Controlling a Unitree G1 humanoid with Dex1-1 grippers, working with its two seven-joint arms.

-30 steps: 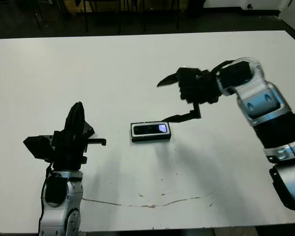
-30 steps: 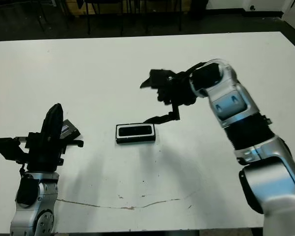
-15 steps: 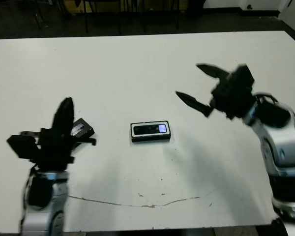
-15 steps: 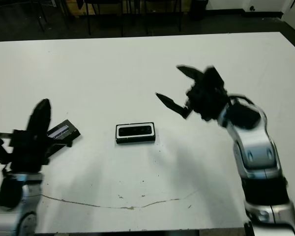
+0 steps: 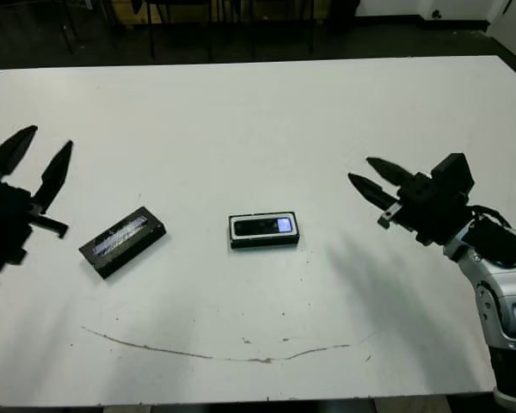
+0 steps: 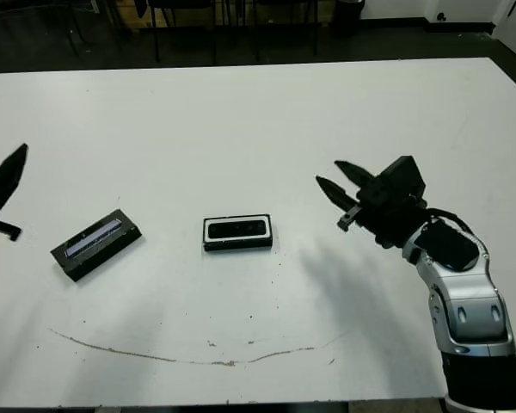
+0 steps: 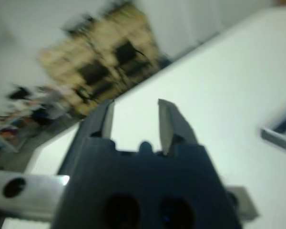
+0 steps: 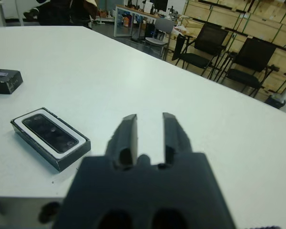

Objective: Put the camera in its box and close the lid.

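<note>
White table: camera lies in box at centre, lid well apart leftward. Left gripper and right gripper both empty, fingers parted, flanking with box and lid between.

A white table fills most of the head views, with a thin brownish scratch curving along its near edge. Beyond its far edge the floor is dark, crossed by chair legs. The right wrist view shows black office chairs, a desk and stacked cardboard boxes (the left wrist view is too blurred to tell much more).
</note>
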